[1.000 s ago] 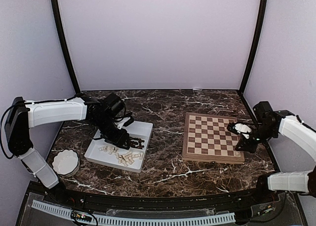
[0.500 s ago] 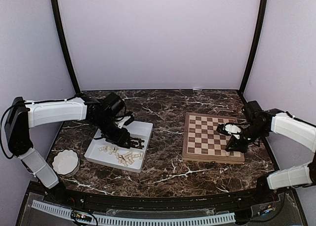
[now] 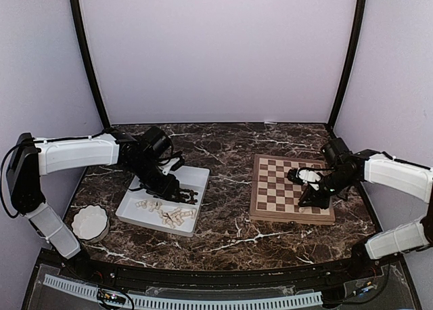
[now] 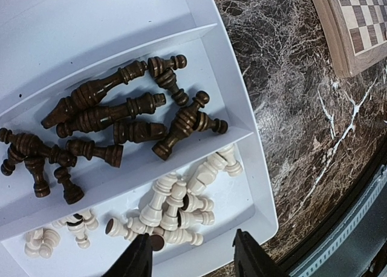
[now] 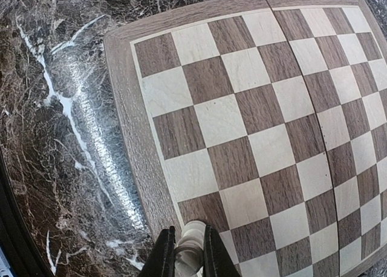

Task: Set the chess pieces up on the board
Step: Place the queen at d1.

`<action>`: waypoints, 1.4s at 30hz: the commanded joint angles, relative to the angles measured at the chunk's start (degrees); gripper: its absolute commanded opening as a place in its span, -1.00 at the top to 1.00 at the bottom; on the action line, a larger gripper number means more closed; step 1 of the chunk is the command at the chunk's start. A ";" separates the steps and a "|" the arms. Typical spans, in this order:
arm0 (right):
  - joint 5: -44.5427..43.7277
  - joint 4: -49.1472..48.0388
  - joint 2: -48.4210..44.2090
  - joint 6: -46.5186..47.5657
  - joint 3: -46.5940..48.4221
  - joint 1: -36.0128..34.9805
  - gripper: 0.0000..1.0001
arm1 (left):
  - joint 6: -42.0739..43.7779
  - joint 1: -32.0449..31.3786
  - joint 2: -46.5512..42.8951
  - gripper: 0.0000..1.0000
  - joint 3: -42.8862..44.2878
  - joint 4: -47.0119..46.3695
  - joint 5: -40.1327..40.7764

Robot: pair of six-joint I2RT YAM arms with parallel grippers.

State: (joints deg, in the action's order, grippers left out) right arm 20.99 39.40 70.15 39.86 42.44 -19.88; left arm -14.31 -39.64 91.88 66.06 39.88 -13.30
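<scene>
white tray (image 4: 91,23) — dark pieces (image 4: 109,114) in one compartment, pale pieces (image 4: 175,210) the next

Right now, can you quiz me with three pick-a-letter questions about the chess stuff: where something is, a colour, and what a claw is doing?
1. Where do the dark chess pieces lie?
A) in the scalloped bowl
B) in the white tray
C) on the bare table

2. What colour is the piece in the right claw?
A) pale cream
B) dark brown
C) red

3. How is the left claw?
A) shut on a dark piece
B) shut on a pale piece
C) open, holding nothing

Answers:
1 B: they lie heaped in one compartment of the tray.
2 A: a cream piece sits pinched between its fingers, above the board.
3 C: its fingers stand apart above the tray with nothing between them.
</scene>
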 commanded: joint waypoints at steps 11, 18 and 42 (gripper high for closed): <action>0.81 -3.55 1.74 -1.87 1.60 -1.65 1.00 | -0.59 0.00 -1.58 0.03 -0.06 -0.79 -1.16; 0.89 -3.88 2.09 -2.24 1.51 -1.61 1.00 | -0.29 0.00 -0.96 0.03 -0.05 -1.11 -1.50; 3.19 -7.42 6.53 -4.59 4.57 -5.33 1.00 | -1.51 0.00 -2.72 0.03 -2.15 -2.35 -1.67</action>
State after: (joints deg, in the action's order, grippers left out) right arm 23.16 34.24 76.14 36.23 45.25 -24.75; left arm -15.31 -39.64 91.79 64.95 37.78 -14.35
